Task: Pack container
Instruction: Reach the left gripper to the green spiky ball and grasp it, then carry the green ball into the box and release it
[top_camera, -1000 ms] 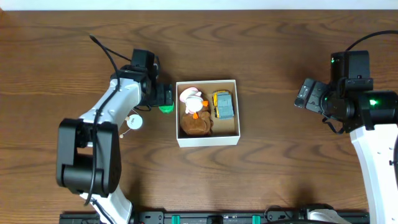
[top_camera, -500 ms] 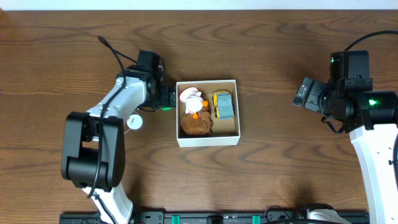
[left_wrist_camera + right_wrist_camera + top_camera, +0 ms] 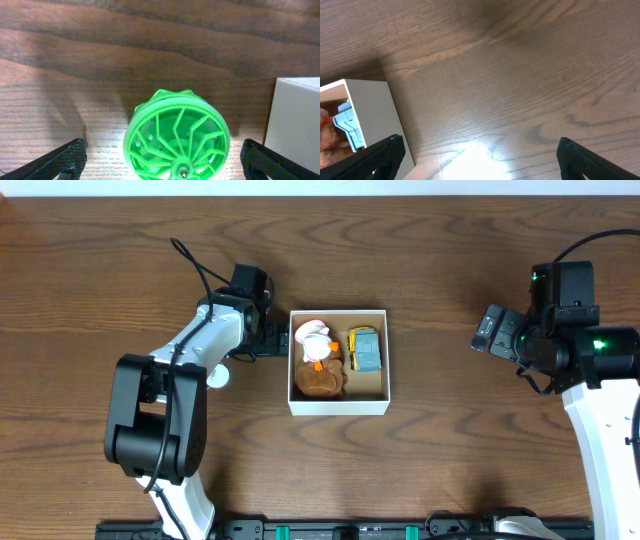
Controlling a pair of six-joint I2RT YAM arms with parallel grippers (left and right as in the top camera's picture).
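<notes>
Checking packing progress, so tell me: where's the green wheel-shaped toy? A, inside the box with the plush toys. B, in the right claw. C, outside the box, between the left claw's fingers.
C: the left wrist view shows the green wheel toy outside the container, beside its white wall, between the fingers of the open left claw.

A green spoked wheel toy [image 3: 177, 135] lies flat on the brown wooden desk [image 3: 430, 280], left of the middle. A small white disc [image 3: 216, 376] lies further left, toward the near edge. At the middle are a white-and-pink plush duck [image 3: 312, 338] touching a brown plush [image 3: 318, 378], with a yellow-and-grey toy truck [image 3: 365, 350] just right of them. A black rail [image 3: 350, 530] runs along the near edge.
</notes>
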